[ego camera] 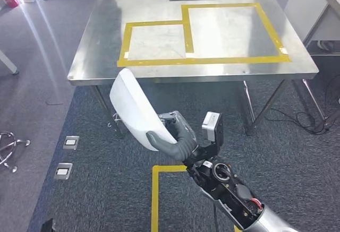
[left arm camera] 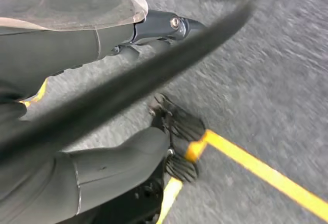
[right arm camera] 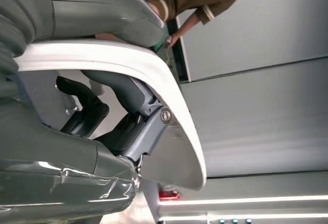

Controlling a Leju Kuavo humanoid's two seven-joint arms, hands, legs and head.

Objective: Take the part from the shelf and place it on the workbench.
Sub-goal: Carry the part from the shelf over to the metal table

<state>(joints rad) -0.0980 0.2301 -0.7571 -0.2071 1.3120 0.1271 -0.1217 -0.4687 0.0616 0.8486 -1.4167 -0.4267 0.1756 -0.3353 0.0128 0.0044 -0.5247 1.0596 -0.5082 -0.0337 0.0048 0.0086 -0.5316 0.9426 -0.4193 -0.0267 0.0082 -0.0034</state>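
R hand (ego camera: 176, 136) grips the white curved part (ego camera: 134, 107) at its near end; long axis runs up-left from the hand toward the tabletop (ego camera: 100, 46), which lies just ahead, the part's far tip reaching its front edge in view. L hand (left arm camera: 97, 34) hangs over the floor, grasp state can't tell. Yellow-taped zones (ego camera: 188, 35) mark the steel top; floor tape near.

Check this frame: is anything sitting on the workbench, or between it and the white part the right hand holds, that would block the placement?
Nothing visible does. The right hand holds the white part just short of the workbench, above carpet. The steel top shows no objects, just yellow tape rectangles, which lie flat.
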